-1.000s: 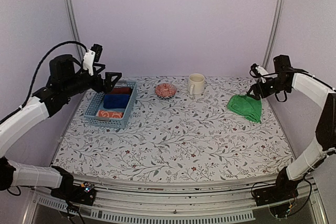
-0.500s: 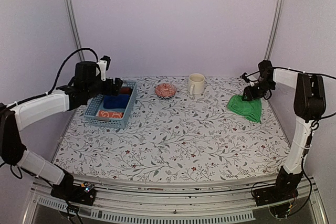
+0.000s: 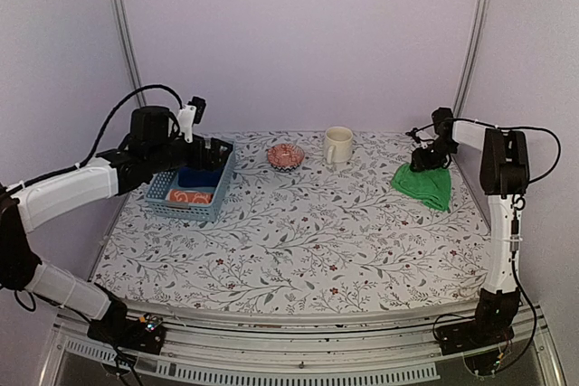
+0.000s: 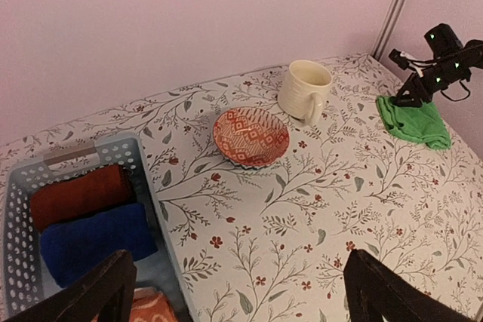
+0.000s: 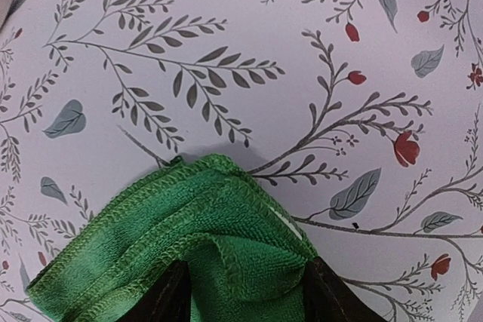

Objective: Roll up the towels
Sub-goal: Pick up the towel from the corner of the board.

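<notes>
At the far right of the flowered bench [image 3: 298, 241] we see the green towel [image 3: 423, 184] lying in a loose, folded heap. The right pincer [image 3: 423, 162] sits low on its far corner, and in the wrist view its dark fingers [image 5: 162, 295] flank a raised fold of the cloth, which fills the gap between them, so we read it as closing on that fold, not yet pinching it. The left pincer [image 4: 238, 299] hangs above the grey basket [image 3: 161, 189] at the far left, its jaws spread wide and holding nothing. Inside the basket lie three cloths in a row: a dark red roll [image 4: 75, 194] at the far end, a blue roll [image 3: 201, 174] beside it, and an orange printed towel [image 3: 190, 197] nearest us. Between basket and green towel stand a patterned bowl [image 3: 286, 155] and a cream mug [image 3: 337, 145], close together but apart.
</notes>
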`<state>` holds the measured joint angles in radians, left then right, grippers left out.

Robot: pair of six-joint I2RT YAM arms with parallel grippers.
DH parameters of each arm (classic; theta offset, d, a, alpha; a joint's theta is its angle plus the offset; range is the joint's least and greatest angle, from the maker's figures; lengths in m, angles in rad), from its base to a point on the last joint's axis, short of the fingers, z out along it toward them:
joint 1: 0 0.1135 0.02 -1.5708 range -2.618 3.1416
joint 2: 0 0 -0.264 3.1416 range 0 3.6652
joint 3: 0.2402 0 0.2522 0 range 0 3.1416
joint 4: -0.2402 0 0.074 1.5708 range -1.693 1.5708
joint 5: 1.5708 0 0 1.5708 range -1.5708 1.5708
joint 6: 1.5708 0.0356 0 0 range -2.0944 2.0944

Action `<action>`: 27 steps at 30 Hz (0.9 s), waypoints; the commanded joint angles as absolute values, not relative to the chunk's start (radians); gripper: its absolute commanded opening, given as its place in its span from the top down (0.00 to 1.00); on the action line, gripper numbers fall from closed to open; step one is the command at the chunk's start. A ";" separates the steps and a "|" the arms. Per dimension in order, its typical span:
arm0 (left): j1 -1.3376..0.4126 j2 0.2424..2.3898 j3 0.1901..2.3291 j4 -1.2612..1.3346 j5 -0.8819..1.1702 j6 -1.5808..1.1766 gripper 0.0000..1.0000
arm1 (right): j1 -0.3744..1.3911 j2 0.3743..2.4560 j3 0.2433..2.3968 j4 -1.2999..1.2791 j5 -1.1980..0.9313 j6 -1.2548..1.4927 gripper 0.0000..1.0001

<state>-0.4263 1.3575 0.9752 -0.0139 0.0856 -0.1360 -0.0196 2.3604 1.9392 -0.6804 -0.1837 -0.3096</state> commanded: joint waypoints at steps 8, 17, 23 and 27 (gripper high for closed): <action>-0.460 1.327 0.937 0.094 -0.088 -0.064 0.02 | -0.015 2.458 2.046 -0.639 -0.093 -0.290 0.74; -0.437 1.299 0.850 0.314 0.077 -0.126 0.13 | -0.014 2.256 1.980 -0.643 -0.216 -0.301 0.97; -0.438 1.409 0.993 0.134 0.190 -0.099 0.47 | 0.079 1.930 1.898 -0.749 -0.451 -0.334 0.98; -0.432 1.436 0.993 0.117 0.190 -0.128 0.56 | 0.228 1.770 1.944 -0.837 -0.608 -0.358 0.97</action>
<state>-0.4400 1.4105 0.9825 0.1722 0.1425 -0.1093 0.0738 1.9488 1.8935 -0.7410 -0.3794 -0.3183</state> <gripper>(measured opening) 0.466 0.032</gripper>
